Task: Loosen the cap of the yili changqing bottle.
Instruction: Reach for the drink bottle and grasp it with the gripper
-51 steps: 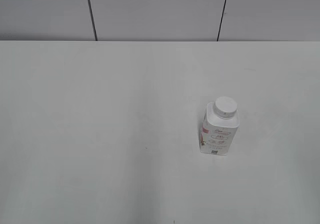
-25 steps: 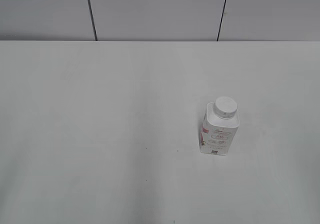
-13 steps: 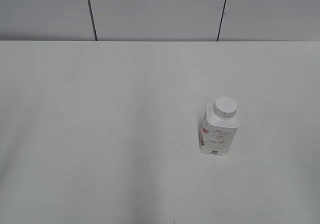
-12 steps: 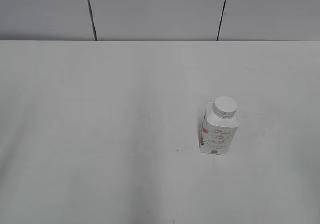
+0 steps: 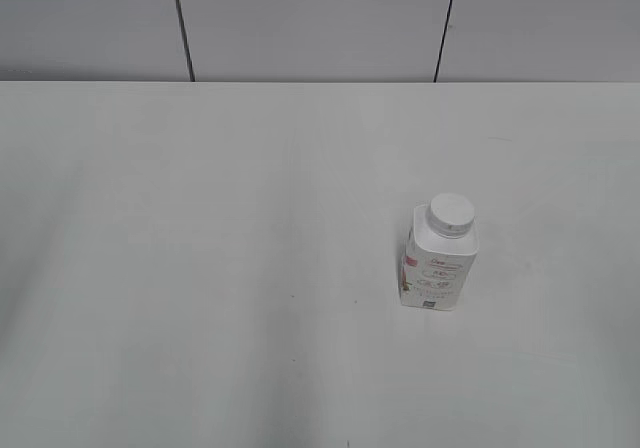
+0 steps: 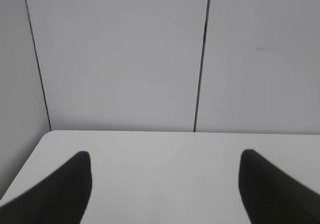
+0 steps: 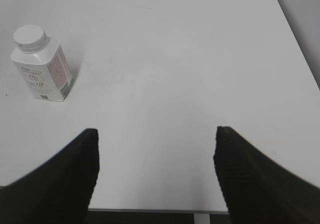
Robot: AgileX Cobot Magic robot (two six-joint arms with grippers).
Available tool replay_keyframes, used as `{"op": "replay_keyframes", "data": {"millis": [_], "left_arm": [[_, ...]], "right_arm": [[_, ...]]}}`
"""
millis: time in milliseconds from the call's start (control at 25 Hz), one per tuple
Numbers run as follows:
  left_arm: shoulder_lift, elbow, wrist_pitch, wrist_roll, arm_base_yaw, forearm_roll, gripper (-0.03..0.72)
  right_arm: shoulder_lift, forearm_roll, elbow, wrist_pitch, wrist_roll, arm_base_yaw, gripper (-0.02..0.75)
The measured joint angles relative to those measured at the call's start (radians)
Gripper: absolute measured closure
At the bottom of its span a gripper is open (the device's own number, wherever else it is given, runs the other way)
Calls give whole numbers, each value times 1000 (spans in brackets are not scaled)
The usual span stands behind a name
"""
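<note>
Bottle: we see the yili changqing bottle [image 5: 437, 263] upright on the worktop [image 5: 220, 268], cap [image 5: 450, 212] on top
Right pincer [image 7: 156, 171]: agape, empty, nearer; bottle lies ahead-left of it
Left pincer [image 6: 165, 184]: agape, empty, bottle unseen

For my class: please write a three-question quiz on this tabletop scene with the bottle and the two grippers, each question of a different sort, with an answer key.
1. True or false: the cap is off the yili changqing bottle and lying on the table.
2. Multiple choice: in the right wrist view, the bottle appears A) between the fingers, B) at the upper left, clear of the right gripper, C) tipped on its side.
3. Fill in: the left gripper is open and holds ____.

Key
1. False: the cap sits on the neck of the upright bottle.
2. B.
3. Nothing: only bare table and wall show between its fingers.
</note>
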Motion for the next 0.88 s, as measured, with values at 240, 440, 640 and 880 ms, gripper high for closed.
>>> {"op": "replay_keyframes", "data": {"millis": [240, 440, 640, 880], "left_arm": [[102, 17, -99, 0, 0, 1, 153], [119, 21, -107, 0, 0, 1, 155], [150, 21, -115, 0, 0, 1, 158], [256, 21, -212, 0, 0, 1, 160]], "right_arm": [[0, 0, 0, 0, 0, 0, 171], [0, 0, 0, 0, 0, 0, 171], [0, -1, 0, 0, 0, 0, 171], [0, -1, 0, 0, 0, 0, 171]]}}
